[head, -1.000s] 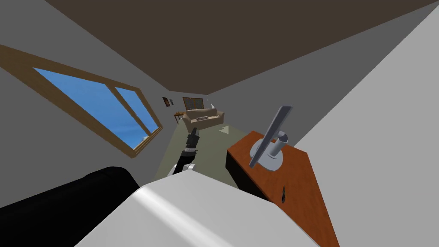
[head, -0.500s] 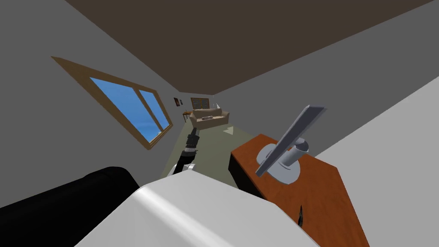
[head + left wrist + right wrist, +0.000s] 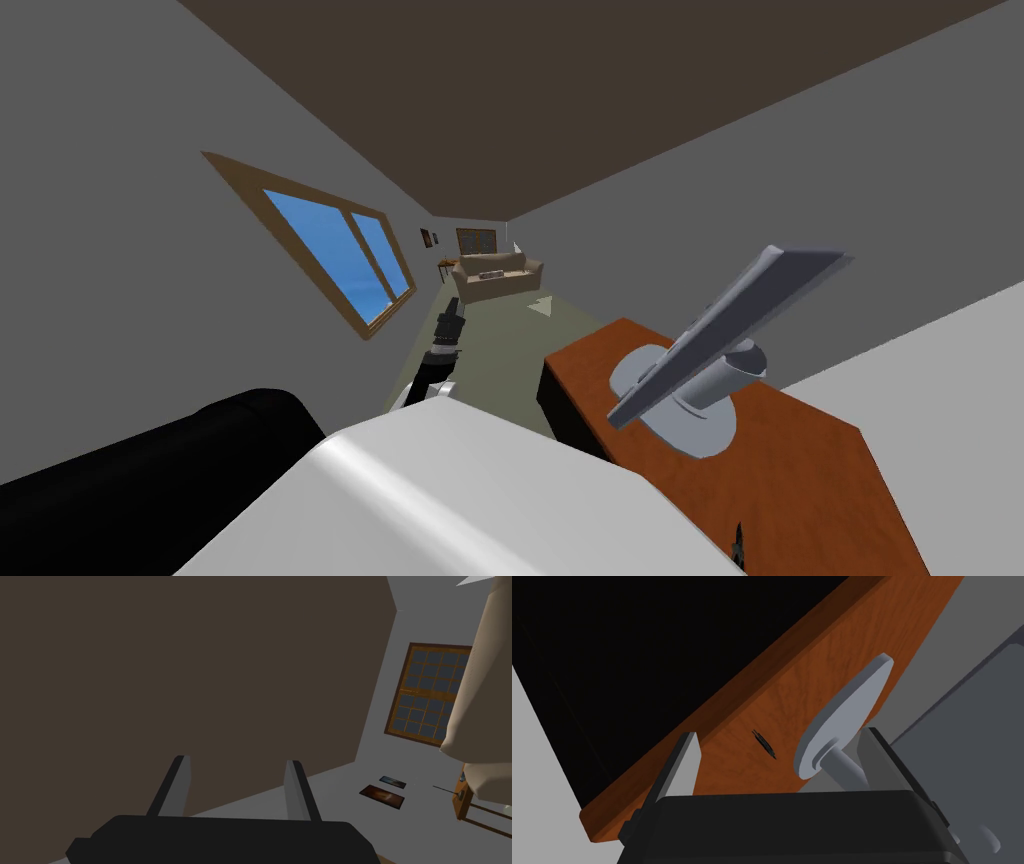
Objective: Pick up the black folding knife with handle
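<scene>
Just now the left fingers (image 3: 172, 788), two thin grey blades, stand spread and empty, with the left arm held out ahead of the robot, away from the work. Further right, the right fingers (image 3: 679, 768) are likewise spread, with nothing between them, and point toward a reddish-brown wooden table (image 3: 822, 656).

The small, slim black folding knife (image 3: 764, 744) lies flat on bare wood. It sits between the table's long edge and the round grey foot of a monitor stand (image 3: 842, 706), near the foot but not touching it. In the head view it lies at the table's near end, close to the robot.

The step in hand looks like the approach, since nothing is gripped yet. To do it well, the right arm should probably centre itself over the knife. The wrist should turn so the blades straddle the knife's narrow width, not its length. The arm then needs to go low, because the knife is thin and lies flush with the wood. The stand's foot is close on one side, so the finger nearest it must keep clear.

Across the room, a wood-framed window showing blue sky (image 3: 340, 240) is set in the grey left wall. A beige sofa (image 3: 497, 275) stands at the far end of a pale green floor (image 3: 480, 350). On the right, the table stands against a grey wall and carries a flat grey monitor (image 3: 720, 325).
</scene>
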